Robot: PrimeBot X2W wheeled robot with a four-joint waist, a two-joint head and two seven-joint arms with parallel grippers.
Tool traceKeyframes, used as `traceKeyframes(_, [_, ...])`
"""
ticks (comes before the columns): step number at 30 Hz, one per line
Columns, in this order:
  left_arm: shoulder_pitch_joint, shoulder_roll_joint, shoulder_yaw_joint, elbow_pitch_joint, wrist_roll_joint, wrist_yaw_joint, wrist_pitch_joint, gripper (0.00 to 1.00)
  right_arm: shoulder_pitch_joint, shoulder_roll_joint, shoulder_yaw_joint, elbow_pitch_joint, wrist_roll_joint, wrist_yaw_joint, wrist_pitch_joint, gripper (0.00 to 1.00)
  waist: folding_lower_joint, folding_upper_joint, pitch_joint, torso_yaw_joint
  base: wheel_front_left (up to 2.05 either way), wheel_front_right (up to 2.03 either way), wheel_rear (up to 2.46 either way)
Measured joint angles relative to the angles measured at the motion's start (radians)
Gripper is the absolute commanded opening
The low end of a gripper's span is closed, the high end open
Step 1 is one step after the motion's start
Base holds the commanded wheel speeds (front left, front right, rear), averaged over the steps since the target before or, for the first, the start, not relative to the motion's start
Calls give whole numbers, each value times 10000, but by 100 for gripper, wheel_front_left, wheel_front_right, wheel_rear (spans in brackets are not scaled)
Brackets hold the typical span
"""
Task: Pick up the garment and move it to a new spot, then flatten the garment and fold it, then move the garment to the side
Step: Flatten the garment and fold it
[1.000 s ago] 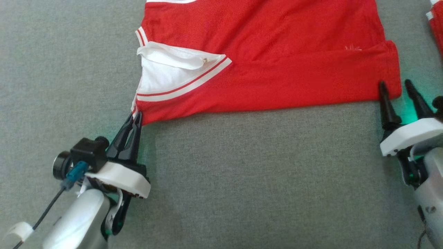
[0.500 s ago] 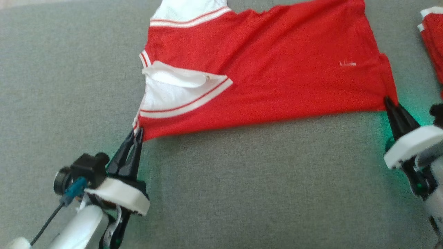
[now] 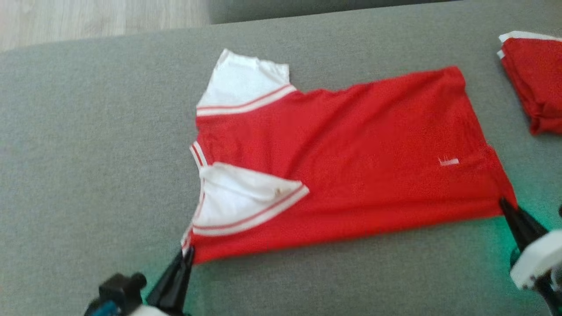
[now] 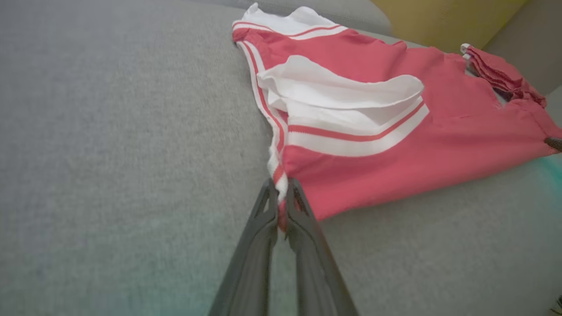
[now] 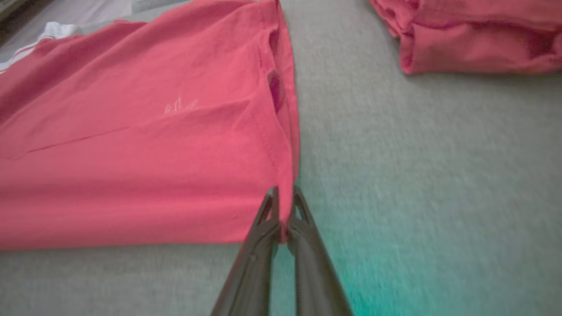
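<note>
Grey woven surface (image 3: 88, 175): spans the scene from left to right and near to far, lies flat, takes on a green tint (image 3: 491, 245) at the near right.

Folded red cloth (image 3: 533, 87): rests on that surface at the far right, shows a white edge at its far left corner, creases on its near side, runs past the right border.

Pale wooden floor (image 3: 88, 17): shows beyond the surface at the far left.

Yellow panel (image 4: 439, 17): stands beyond the surface's far side in the left wrist view.
</note>
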Motion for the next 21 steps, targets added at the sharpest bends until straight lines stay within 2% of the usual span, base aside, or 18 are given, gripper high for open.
traceKeyframes(3, [313, 27, -98, -197, -75, 56, 86, 0, 521, 4, -299, -272, -77, 0, 150, 0, 0, 0, -73, -22, 0, 0, 0])
traceKeyframes(4, [417, 33, -113, -253, -92, 58, 142, 0, 733, 8, -441, -407, -119, 0, 198, 25, 0, 0, -87, -29, 0, 0, 0])
traceKeyframes(5, [476, 40, -121, -286, -92, 58, 151, 43, 891, 27, -573, -520, -173, 0, 242, 92, 0, 0, -89, -34, 0, 0, 0])
traceKeyframes(6, [491, 44, -125, -290, -92, 61, 151, 100, 1010, 63, -694, -639, -234, 0, 336, 100, 1, 0, -90, -42, 0, 0, 0])
traceKeyframes(9, [449, 109, -98, -284, -69, 242, 161, 100, 1066, 278, -1166, -844, -552, 0, 418, 100, 1, 0, -97, -59, 0, 0, 0])
traceKeyframes(12, [264, 291, -96, -347, 69, 245, 332, 100, 1151, 366, -1498, -1344, -713, 0, 487, 100, 1, 0, -41, -80, 0, 0, 0])
traceKeyframes(16, [-878, 548, 10, -792, 370, 188, 675, 100, 1132, 510, -1812, -2123, -1011, 0, 382, 100, 2, 0, 208, -103, 0, 0, 0])
traceKeyframes(19, [-2701, 715, 69, -1080, 606, -295, 1394, 100, 1078, 650, -1994, -2531, -1237, 0, 295, 100, 3, 0, 527, -104, 0, 0, 0])
traceKeyframes(21, [-4270, 771, -17, -991, 656, -892, 2224, 100, 919, 742, -1990, -2798, -1381, 0, 313, 100, 3, 0, 805, -114, 0, 0, 0])
